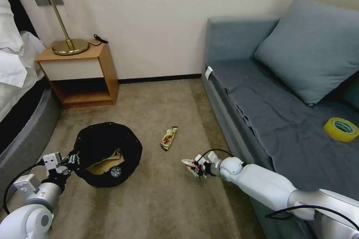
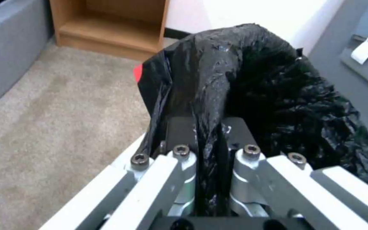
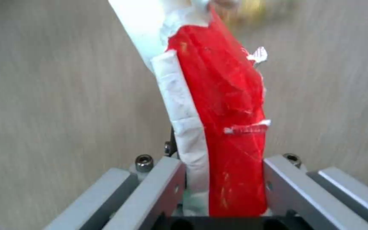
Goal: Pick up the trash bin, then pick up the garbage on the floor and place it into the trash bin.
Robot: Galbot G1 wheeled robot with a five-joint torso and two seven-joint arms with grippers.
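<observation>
From the head, the left hand [image 1: 73, 160] grips the trash bin [image 1: 106, 153] by its rim above the floor, the right hand [image 1: 194, 167] carries the carton [image 1: 188, 163] nearby, and a snack wrapper [image 1: 169, 137] lies beyond. The left wrist shows fingers [image 2: 184, 137] clamped on the bag, hiding the bin's inside. The right wrist shows the carton [image 3: 222, 121] pinched, its top cut off; next it wants carrying over the bin.

A: Premises type?
B: Bedroom, hotel-style. Bed with white linen [image 1: 13, 56], wooden nightstand [image 1: 80, 74], brass lamp [image 1: 63, 26], grey sofa [image 1: 284, 115] with cushion [image 1: 312, 48], beige carpet [image 1: 164, 97].
</observation>
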